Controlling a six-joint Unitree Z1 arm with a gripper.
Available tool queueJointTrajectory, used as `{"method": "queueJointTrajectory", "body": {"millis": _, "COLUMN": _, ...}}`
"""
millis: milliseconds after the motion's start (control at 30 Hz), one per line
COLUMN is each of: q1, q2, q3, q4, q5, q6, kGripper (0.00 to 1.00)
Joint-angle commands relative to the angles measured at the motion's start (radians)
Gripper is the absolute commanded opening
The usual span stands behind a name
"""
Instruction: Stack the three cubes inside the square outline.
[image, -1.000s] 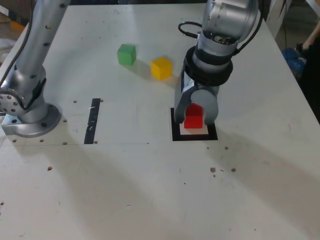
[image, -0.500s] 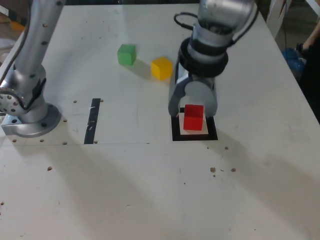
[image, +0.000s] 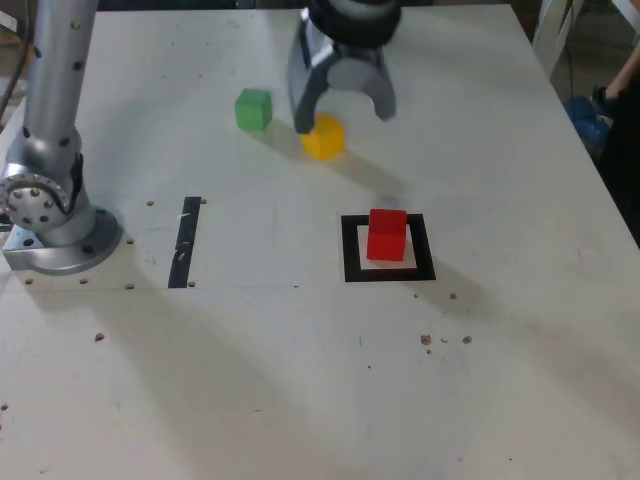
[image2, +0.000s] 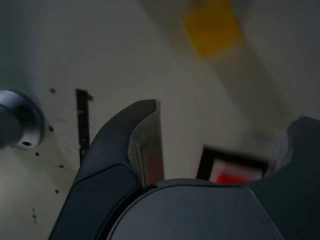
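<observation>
The worktop (image: 300, 380) is a broad, matt white sheet, scuffed and dotted with small screw holes and dark specks. At the exterior view's left stands the arm's round metal base (image: 50, 225), smooth and silvery. The tool (image: 340, 100) hangs over the far middle of the worktop, its two curved dark fingers spread apart and empty; it has left the red cube behind and swung away toward the far left, and its jaws have widened since a second ago. Just beneath and beside its left finger in the exterior view sits the yellow cube (image: 323, 137), blurred in the wrist view. The square outline (image: 350, 262), a frame of black tape with a white centre, lies right of centre and holds the red cube (image: 387, 235), which rests upright and slightly turned within it. A straight strip of black tape (image: 186, 242) lies near the base. The green cube (image: 253, 108) sits far left, just beside the yellow one but apart from it.
</observation>
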Motion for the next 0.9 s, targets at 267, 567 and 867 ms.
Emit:
{"method": "queueJointTrajectory", "body": {"millis": 267, "q1": 0.195, "q2": -0.034, "q3": 0.155, "q4": -0.18, "q5": -0.072, "q6": -0.002, "kGripper": 1.0}}
{"method": "queueJointTrajectory", "body": {"millis": 567, "q1": 0.225, "q2": -0.003, "q3": 0.186, "q4": -0.293, "q5": -0.132, "q6": -0.005, "kGripper": 0.99}}
{"method": "queueJointTrajectory", "body": {"millis": 867, "q1": 0.275, "q2": 0.053, "q3": 0.175, "q4": -0.3, "q5": -0.146, "q6": -0.005, "kGripper": 0.95}}
